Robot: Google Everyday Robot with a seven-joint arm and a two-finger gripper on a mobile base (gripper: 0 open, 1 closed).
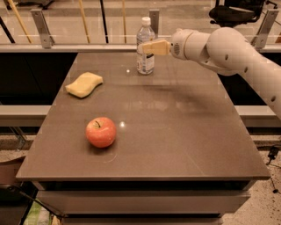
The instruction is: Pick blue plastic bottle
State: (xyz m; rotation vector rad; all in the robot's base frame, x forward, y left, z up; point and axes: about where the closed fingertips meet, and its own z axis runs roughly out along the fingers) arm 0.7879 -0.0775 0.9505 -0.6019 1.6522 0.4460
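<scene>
The blue plastic bottle (145, 34) stands upright near the far edge of the brown table (175, 132). It is clear, with a white cap and a white label. My gripper (148, 47) reaches in from the right on the white arm (228, 50), at the height of the bottle's label. Its tan tip overlaps the bottle's right side in the camera view. Whether it touches the bottle cannot be told.
A red apple (101, 132) sits at the front left of the table. A yellow sponge (84, 84) lies at the left. A railing with metal posts (41, 28) runs behind the table. A black office chair (237, 11) stands at the far right.
</scene>
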